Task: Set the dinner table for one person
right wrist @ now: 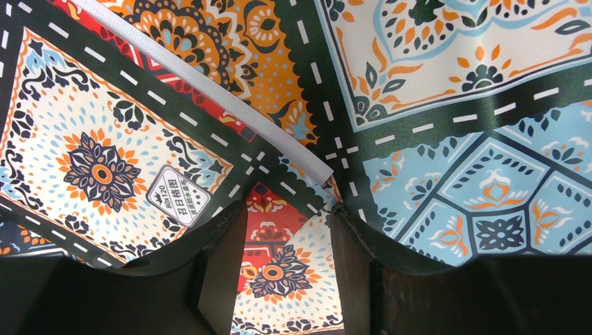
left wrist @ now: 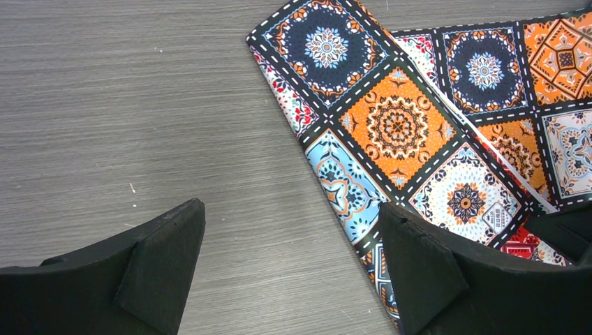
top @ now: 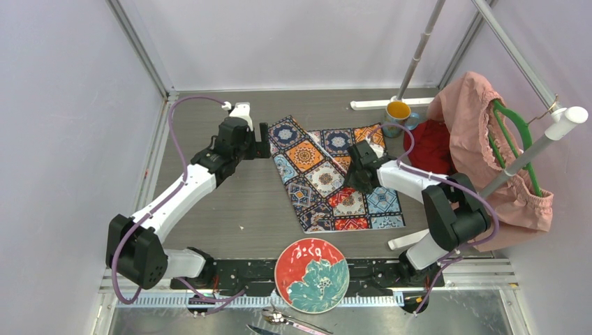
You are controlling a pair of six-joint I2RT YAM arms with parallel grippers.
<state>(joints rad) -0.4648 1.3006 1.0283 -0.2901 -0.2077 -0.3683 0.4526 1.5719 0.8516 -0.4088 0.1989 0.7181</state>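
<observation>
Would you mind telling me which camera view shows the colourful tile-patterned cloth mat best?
The top external view: it alone shows nearly all of the colourful tile-patterned cloth mat, folded over. The left wrist view catches only its left part; the right wrist view, just a few tiles close up.

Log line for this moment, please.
left gripper open, above dinner table beside mat edge | right gripper down on mat, grip unclear | mat partly folded | plate at near edge

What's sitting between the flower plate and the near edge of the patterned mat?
Nothing. In the top view only a narrow bare strip of the dinner table separates the flower plate from the patterned mat.
</observation>
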